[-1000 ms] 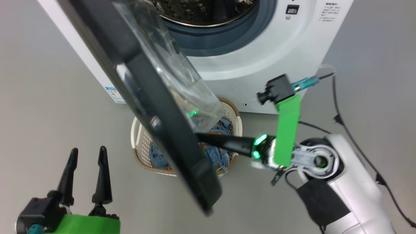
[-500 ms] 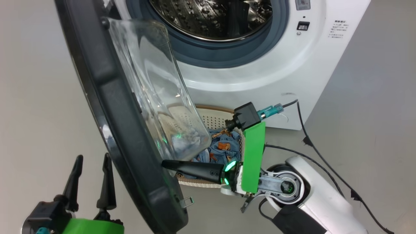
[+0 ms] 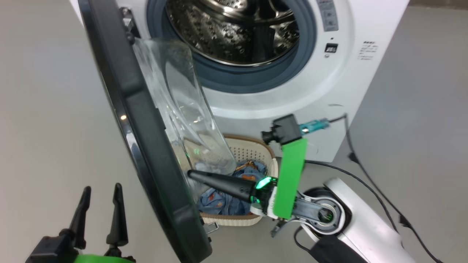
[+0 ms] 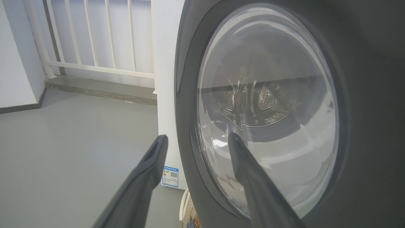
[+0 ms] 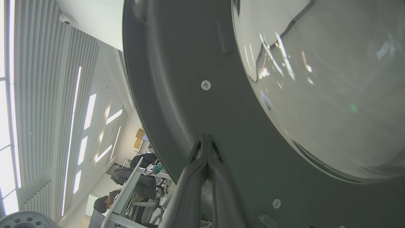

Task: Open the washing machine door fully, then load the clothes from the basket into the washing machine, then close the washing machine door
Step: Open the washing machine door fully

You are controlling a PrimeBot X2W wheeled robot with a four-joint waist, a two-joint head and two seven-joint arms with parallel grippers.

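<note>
A smooth grey floor is seen, bordered by a white wall with dark skirting and a white barred railing set on a grey sill. Elsewhere, long bright ceiling lights, a ribbed white wall and a desk are shown.

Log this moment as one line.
door: part open | right gripper: shut, against its inner face | left gripper: open, free | clothes: in basket
</note>
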